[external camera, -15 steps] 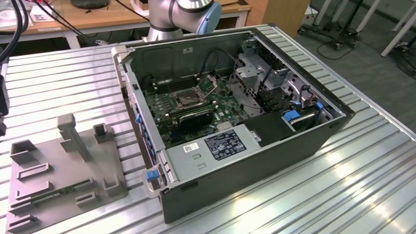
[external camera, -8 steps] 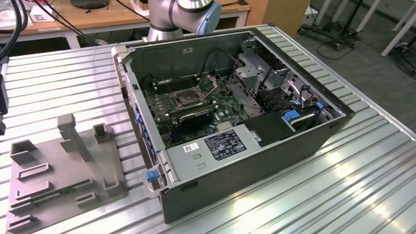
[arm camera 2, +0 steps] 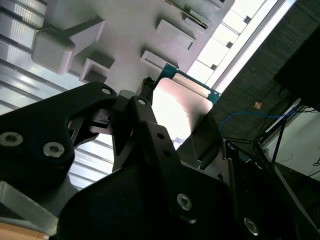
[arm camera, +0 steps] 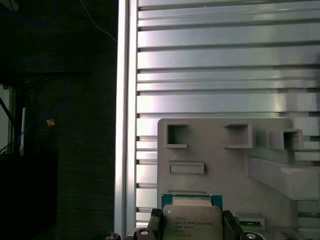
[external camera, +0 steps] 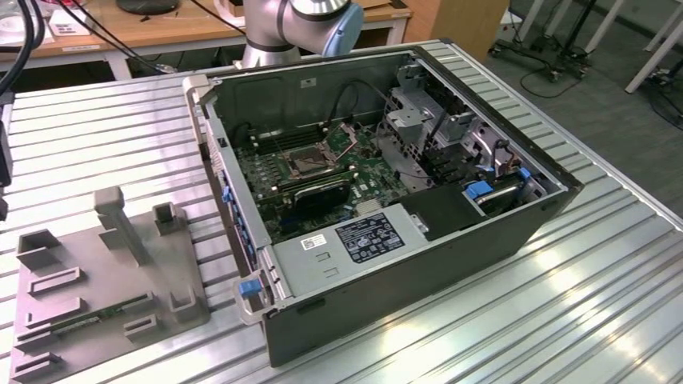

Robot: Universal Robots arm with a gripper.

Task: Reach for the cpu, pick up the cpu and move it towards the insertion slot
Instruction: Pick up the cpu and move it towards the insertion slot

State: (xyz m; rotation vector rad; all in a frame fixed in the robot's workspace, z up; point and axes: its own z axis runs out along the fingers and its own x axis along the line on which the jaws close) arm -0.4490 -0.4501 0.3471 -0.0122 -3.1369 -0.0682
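Black two-finger gripper (arm camera: 192, 222) is closed on opposite edges of the small silvery-topped square cpu (arm camera 2: 181, 107), held above the gray fixture plate (arm camera: 220, 150) near the ribbed table (arm camera: 210, 60) edge. Judgement: carry the chip level and firmly clamped toward the silver-framed square insertion slot (external camera: 309, 162).

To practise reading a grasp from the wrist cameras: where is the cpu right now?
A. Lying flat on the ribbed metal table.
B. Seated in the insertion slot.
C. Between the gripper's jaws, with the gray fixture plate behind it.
C: in the first wrist view the cpu sits between the jaws of the gripper, one at each opposite edge, with the gray fixture plate behind it.
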